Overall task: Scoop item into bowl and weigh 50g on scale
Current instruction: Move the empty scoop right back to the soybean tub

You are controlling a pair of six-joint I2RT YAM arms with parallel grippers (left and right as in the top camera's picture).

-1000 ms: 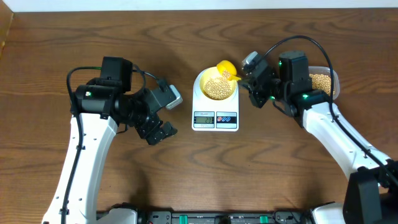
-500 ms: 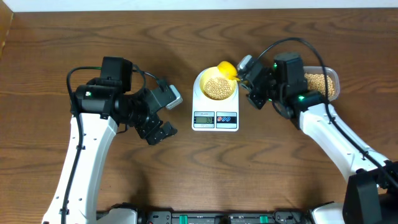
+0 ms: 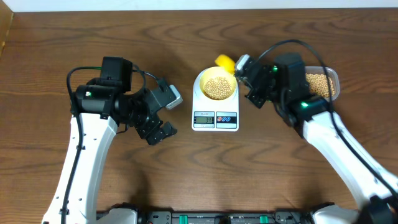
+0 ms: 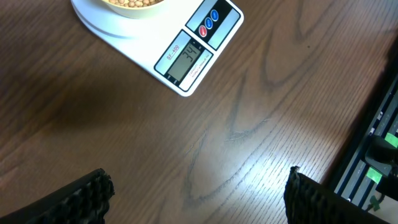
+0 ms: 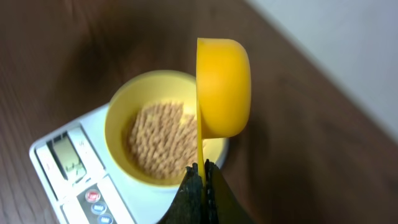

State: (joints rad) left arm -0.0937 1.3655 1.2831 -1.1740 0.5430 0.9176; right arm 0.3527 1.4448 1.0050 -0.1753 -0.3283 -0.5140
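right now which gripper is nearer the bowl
Right. The right gripper holds the yellow scoop by the bowl's rim; the left gripper sits open, off to the left of the scale.

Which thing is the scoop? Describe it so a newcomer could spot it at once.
Find the white scale at the middle of the table, carrying a pale-yellow bowl of beans. At the bowl's far rim, pinched by the right gripper, is the scoop: a handled cup turned on its side, a deeper orange-yellow than the bowl.
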